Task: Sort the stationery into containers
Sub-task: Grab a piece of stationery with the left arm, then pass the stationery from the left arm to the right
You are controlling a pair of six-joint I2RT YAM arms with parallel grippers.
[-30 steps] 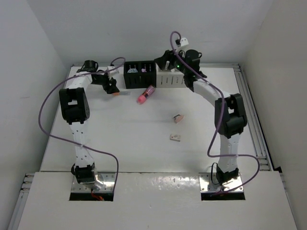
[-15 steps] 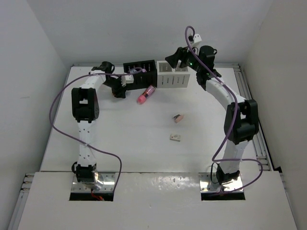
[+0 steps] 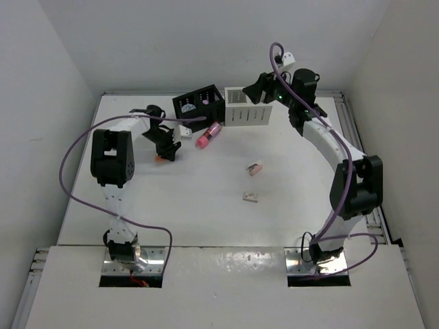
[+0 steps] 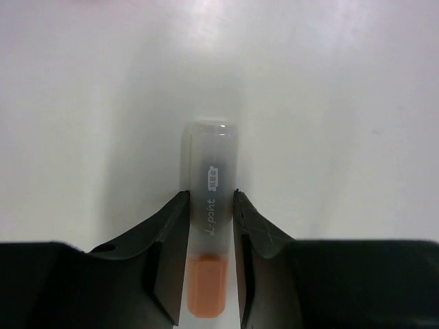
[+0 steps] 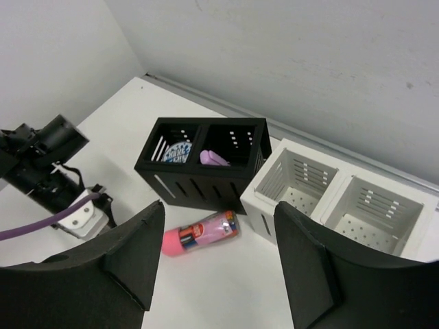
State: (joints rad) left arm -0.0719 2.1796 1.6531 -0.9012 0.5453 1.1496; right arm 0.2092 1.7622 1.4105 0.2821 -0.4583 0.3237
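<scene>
My left gripper (image 4: 209, 200) is shut on a translucent grey stick (image 4: 210, 157) with an orange end, low over the table; in the top view it (image 3: 164, 149) is near-left of the black container (image 3: 200, 104). That container, turned askew, holds the blue-white tape roll (image 5: 177, 152) and the lilac stick (image 5: 214, 158). The white container (image 5: 329, 195) beside it has both compartments empty. The hot-pink tube (image 3: 208, 135) lies in front of them. Two eraser blocks (image 3: 255, 168) (image 3: 250, 197) lie mid-table. My right gripper (image 5: 219, 204) is open and empty, high above the containers.
The back wall runs just behind the containers. A metal rail (image 3: 362, 164) lines the table's right edge. My left arm's purple cable (image 3: 72, 154) loops out over the table's left side.
My left gripper has pulled back from the black container toward the near side and closed on the grey stick. The black container has turned askew. My right gripper has moved right and higher.
</scene>
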